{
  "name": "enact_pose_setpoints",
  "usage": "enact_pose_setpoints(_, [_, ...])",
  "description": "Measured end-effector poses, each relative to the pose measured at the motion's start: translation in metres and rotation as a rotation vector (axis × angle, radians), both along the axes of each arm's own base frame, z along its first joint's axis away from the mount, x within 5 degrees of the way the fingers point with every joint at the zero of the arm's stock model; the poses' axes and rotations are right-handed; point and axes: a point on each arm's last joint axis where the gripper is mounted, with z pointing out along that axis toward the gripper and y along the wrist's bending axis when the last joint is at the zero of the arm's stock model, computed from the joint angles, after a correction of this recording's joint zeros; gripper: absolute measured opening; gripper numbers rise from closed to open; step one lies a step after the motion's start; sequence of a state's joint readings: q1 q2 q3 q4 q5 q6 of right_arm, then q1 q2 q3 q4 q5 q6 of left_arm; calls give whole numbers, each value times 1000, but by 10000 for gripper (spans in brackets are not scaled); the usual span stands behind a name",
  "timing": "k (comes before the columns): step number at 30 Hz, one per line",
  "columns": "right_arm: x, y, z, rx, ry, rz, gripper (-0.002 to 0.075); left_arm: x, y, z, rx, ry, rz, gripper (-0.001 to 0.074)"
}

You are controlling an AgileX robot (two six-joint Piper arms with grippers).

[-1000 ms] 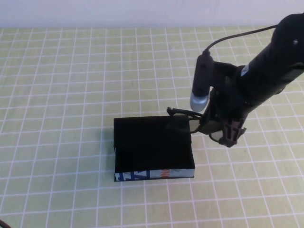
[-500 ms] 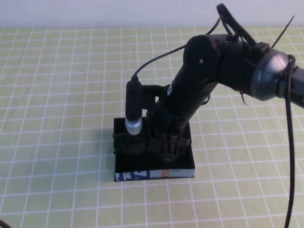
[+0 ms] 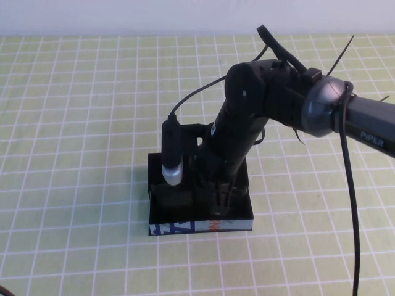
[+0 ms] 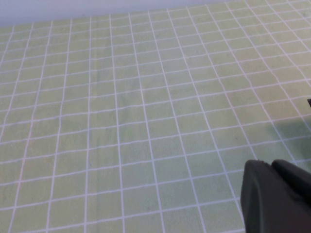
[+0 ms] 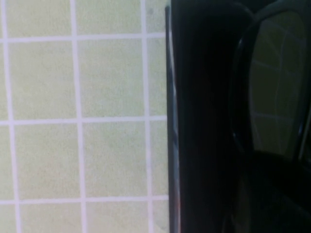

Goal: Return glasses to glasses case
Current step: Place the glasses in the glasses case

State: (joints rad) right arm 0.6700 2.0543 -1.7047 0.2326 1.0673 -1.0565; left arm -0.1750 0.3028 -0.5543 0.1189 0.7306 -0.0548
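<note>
From my seat, nearest me is the glasses case (image 3: 200, 225), a flat black box whose front edge is printed in blue, white and orange, sitting on the green tabletop (image 3: 80, 123) with its white grid. My right gripper (image 3: 217, 200) is down inside the case's open top, just behind that printed edge, and I judge it to be clamped on the glasses (image 5: 274, 87); the right wrist view shows a dark thick rim around a tinted, reflective lens right beside the case's black wall. To finish this well, I'd settle the frame flat on the dark interior, keep it square to the walls since it is narrower than the box, and release only once the hard plastic rests on the bottom; the glossy lenses look easy to scuff. Behind the case, the bulky right arm rises away to the right. The left gripper (image 4: 277, 194) shows only as a dark edge over bare tabletop, and it is closed together.
</note>
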Motion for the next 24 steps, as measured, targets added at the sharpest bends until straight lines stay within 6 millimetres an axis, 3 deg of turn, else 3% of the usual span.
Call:
enact_pose_setpoints(6, [0,1,-6,-18,16,6,61,0,0,0,0,0,0,-4])
enact_pose_setpoints(17, [4,3,-6,12,3,-78,157,0,-1,0,-8,2,-5,-4])
enact_pose_setpoints(21, [4,3,-6,13,3,-82,157,-1,-4,0,0,4,-44,-4])
enact_pose_setpoints(24, [4,3,-2,18,-2,-84,111,-2,-10,-2,44,14,-132,-4])
